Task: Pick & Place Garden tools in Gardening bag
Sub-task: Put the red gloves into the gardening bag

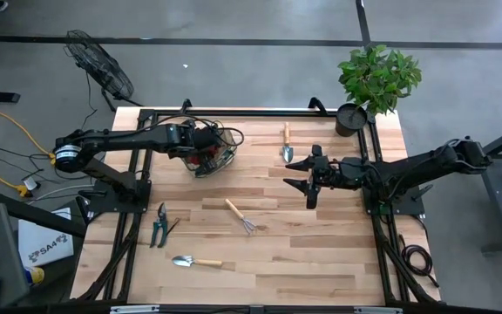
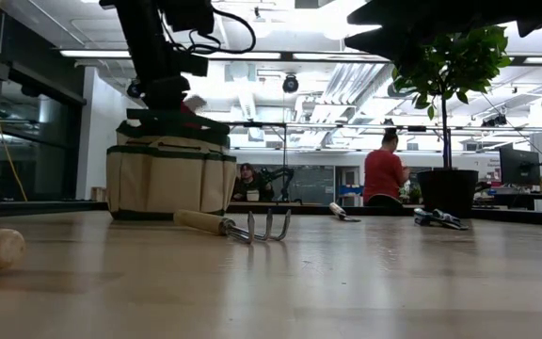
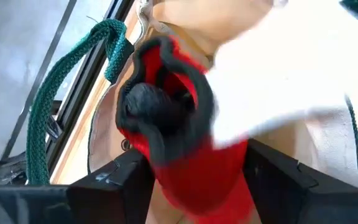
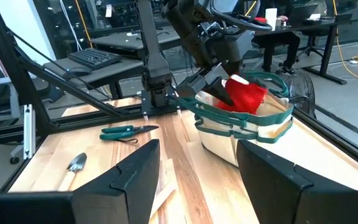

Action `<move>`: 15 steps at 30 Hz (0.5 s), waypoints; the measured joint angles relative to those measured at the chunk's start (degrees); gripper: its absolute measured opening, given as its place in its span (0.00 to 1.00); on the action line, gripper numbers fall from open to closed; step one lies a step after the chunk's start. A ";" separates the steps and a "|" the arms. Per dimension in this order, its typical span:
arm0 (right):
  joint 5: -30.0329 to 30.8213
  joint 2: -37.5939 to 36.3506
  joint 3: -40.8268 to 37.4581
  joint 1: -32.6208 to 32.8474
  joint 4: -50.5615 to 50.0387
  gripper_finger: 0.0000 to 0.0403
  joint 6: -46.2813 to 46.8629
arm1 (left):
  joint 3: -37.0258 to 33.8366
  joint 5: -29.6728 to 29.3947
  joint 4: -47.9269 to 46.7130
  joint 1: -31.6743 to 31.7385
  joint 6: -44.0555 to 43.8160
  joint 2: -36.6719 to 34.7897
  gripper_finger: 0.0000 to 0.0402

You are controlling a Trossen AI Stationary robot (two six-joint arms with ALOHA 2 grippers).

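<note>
The left claw (image 4: 213, 78) pinches the red glove over the gardening bag (image 4: 247, 127) — released crooked, it may catch the rim and tumble out.

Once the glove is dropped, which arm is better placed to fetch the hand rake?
Right, probably. The right gripper hangs open and empty near the hand rake, while the left gripper is over the bag, shut on the glove.
</note>
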 joint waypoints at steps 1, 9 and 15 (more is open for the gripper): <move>0.00 0.00 0.02 0.00 0.00 0.51 0.00 | 0.00 -0.18 0.03 0.00 -0.01 -0.07 0.54; 0.00 0.00 0.02 0.02 -0.11 0.51 0.00 | 0.07 -0.54 1.09 0.00 0.02 -1.52 0.54; -0.09 0.00 0.01 0.02 -0.57 0.51 0.28 | 0.07 1.13 0.54 0.00 0.00 -1.90 0.54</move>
